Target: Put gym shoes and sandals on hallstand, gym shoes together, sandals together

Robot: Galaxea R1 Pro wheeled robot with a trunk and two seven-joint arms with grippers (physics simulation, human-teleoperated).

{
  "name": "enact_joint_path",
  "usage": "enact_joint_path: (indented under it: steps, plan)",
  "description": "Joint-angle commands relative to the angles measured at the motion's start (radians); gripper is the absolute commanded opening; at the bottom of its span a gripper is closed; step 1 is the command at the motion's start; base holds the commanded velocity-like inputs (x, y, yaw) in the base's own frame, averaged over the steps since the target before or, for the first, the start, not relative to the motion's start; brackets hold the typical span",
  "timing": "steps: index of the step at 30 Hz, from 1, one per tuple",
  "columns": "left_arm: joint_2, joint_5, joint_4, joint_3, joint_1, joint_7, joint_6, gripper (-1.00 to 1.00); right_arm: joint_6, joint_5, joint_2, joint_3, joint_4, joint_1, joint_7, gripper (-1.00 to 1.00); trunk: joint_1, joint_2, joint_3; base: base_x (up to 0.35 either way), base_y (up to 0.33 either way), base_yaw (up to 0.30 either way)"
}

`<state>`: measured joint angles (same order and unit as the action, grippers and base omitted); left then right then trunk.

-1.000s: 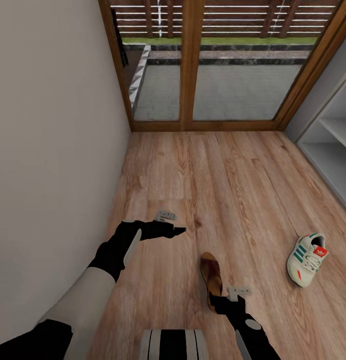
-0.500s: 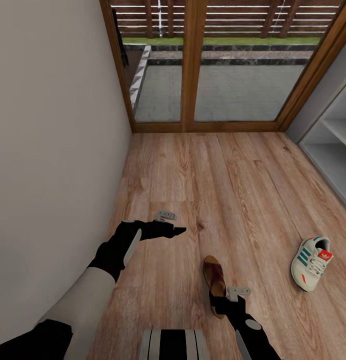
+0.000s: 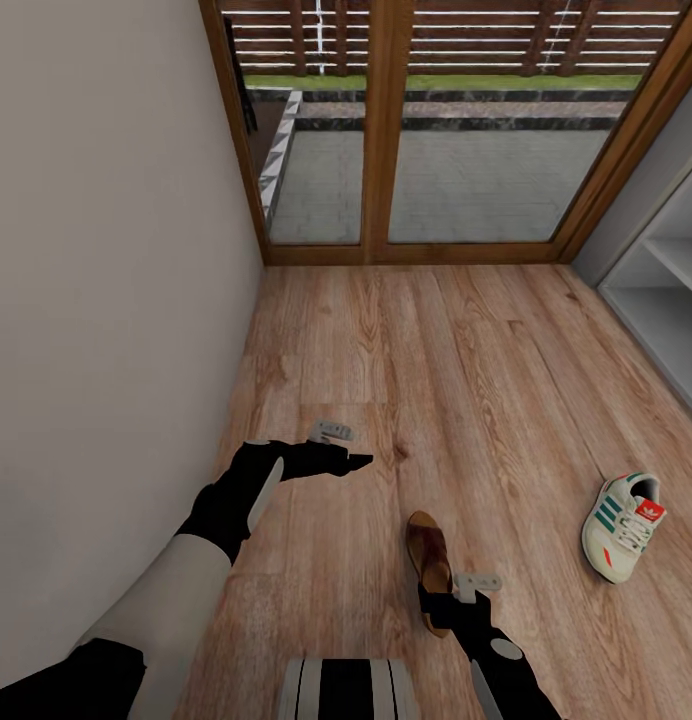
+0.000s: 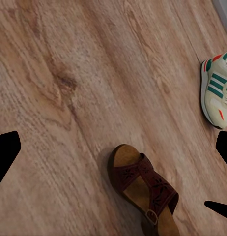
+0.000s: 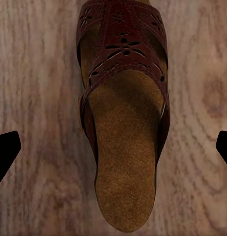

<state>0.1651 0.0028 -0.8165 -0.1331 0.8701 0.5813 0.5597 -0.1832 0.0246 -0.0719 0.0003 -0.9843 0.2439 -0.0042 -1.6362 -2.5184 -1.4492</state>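
Right wrist view shows the spread right pincer (image 5: 113, 147) above the sandal's (image 5: 124, 113) cut-out strap.

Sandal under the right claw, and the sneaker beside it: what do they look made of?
The sandal looks like dark reddish-brown leather, matte, with punched flower cutouts across its strap; its tan footbed is grainy and mottled, like cork or suede. The sneaker looks like cream leather or synthetic with teal stripes and laces; which one is unclear in this render.

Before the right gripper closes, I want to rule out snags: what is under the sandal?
The sandal lies flat on the bare corridor floor, with the right gripper above its heel. The planks directly beneath its sole are covered.
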Motion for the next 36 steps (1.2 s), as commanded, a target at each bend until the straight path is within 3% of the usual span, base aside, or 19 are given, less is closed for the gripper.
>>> enact_joint_path:
  steps: [1, 22, 36]
  plan:
    - [0.0, 0.0, -0.001, 0.0, 0.0, 0.002, 0.007, 1.0, -0.005, 0.003, 0.0, 0.0, -0.002, 0.0, 0.0, 1.0, 0.0, 0.0, -0.001, 0.0, 0.0, 0.0]
    - [0.0, 0.0, -0.004, -0.002, 0.005, 0.004, 0.009, 1.0, -0.006, 0.003, 0.0, 0.001, -0.003, 0.0, -0.002, 1.0, 0.0, 0.0, -0.001, 0.0, 0.0, 0.0]
    - [0.002, 0.002, -0.004, -0.002, 0.009, 0.004, 0.009, 1.0, -0.005, 0.003, 0.0, 0.0, -0.003, 0.0, -0.002, 1.0, -0.006, -0.004, -0.055, 0.0, 0.0, 0.0]
